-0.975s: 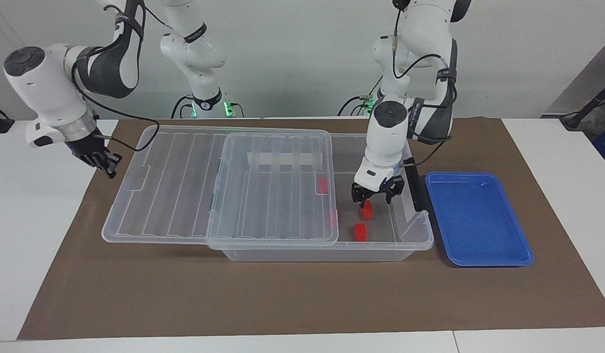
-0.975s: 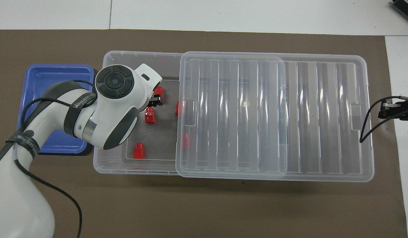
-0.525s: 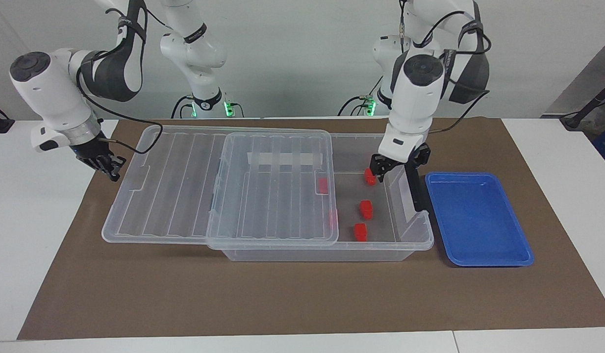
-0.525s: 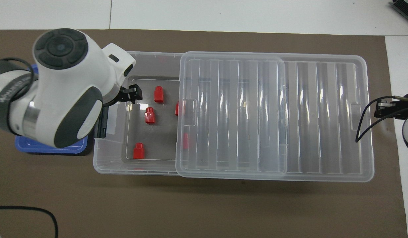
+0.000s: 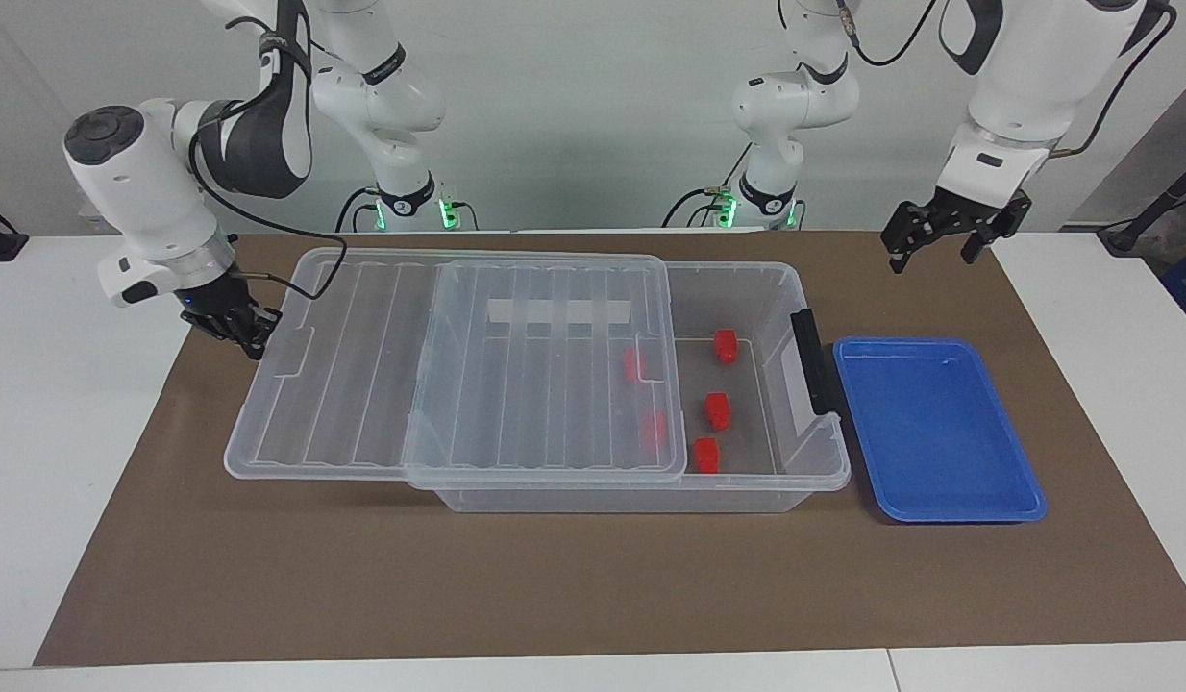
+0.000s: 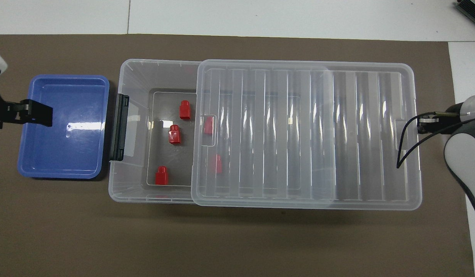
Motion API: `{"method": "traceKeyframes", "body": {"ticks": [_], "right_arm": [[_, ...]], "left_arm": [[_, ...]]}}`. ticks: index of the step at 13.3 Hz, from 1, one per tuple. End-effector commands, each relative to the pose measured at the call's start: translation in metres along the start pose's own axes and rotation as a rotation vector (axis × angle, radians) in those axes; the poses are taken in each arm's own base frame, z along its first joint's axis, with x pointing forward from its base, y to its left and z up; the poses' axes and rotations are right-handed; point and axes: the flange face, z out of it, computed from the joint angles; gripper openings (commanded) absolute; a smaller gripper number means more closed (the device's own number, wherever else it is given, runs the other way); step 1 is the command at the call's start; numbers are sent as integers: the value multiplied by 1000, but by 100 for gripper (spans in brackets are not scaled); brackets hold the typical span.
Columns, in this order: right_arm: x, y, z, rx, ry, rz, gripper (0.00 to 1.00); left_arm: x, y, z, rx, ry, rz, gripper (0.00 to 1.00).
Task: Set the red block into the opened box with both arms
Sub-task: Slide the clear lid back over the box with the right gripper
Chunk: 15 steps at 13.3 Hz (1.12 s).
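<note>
Spreading its fingers, the left gripper (image 5: 949, 234) hangs empty at upper right. The right gripper (image 5: 235, 325), fingertips together, touches the lid (image 5: 362, 384) edge. Five red blocks (image 5: 716, 410) lie inside the box (image 5: 747, 481), mid-frame.

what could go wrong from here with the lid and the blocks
1. The right gripper, shut, sits at the lid's end edge; a skewed push could jam the lid on the box rim.
2. Two red blocks already lie under the lid, three in the open part; nothing looks likely to snag.
3. The left gripper, open and empty, hangs near the blue tray; it is still moving away.
</note>
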Motion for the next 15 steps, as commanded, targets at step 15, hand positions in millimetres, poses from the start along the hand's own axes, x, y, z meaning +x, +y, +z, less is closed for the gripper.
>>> {"method": "traceKeyframes", "body": {"ticks": [15], "right_arm": [[-37,-164,-3,15,1,-159,0]], "left_arm": [[-21,7,14,-8,-46,70,100]]}}
